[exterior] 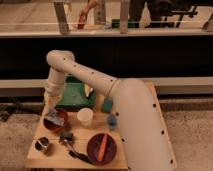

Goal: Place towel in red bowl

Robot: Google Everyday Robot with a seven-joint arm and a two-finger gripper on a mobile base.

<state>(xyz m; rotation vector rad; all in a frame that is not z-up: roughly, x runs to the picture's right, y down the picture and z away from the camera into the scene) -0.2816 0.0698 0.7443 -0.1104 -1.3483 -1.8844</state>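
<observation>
A red bowl (pixel 56 121) sits at the left of the wooden table (pixel 135 160). A crumpled grey-blue towel (pixel 53 117) lies inside it. My gripper (pixel 49 105) hangs at the end of the white arm (pixel 90 77), just above the bowl's back left rim and the towel. From this view I cannot tell whether it still touches the towel.
A green tray (pixel 74 95) stands behind the bowl. A white cup (pixel 85 116), a small blue cup (pixel 112 121) and a teal block (pixel 106 105) are mid-table. A dark red plate (pixel 101 146) with an orange stick, a metal can (pixel 43 145) and a black tool (pixel 75 147) are in front.
</observation>
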